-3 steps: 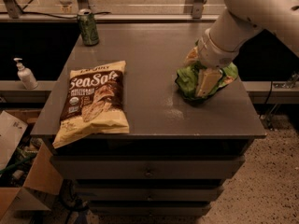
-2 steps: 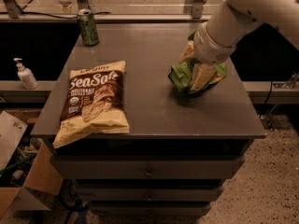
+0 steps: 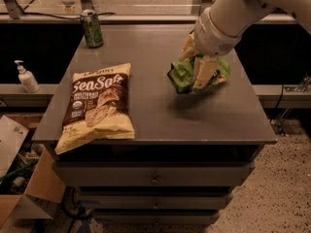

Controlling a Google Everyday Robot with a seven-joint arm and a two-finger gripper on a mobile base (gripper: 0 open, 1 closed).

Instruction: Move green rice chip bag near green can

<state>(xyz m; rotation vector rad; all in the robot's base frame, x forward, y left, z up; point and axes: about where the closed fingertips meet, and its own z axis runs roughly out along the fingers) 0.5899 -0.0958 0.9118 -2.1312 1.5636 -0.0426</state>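
The green rice chip bag (image 3: pixel 181 76) is crumpled and held a little above the right part of the grey table (image 3: pixel 155 115). My gripper (image 3: pixel 197 64) comes in from the upper right on a white arm and is shut on the bag; one pale finger (image 3: pixel 203 72) lies across its front. The green can (image 3: pixel 91 28) stands upright at the table's far left corner, well away from the bag.
A large cream-and-brown "Sea Salt" bag (image 3: pixel 97 106) lies flat on the table's left front. A white pump bottle (image 3: pixel 25 76) stands on a ledge to the left. Cardboard boxes (image 3: pixel 19 178) sit on the floor at lower left. Drawers (image 3: pixel 155 178) are below the tabletop.
My gripper has lifted the green bag off the table and carried it left and slightly away. The can and the Sea Salt bag have not moved.
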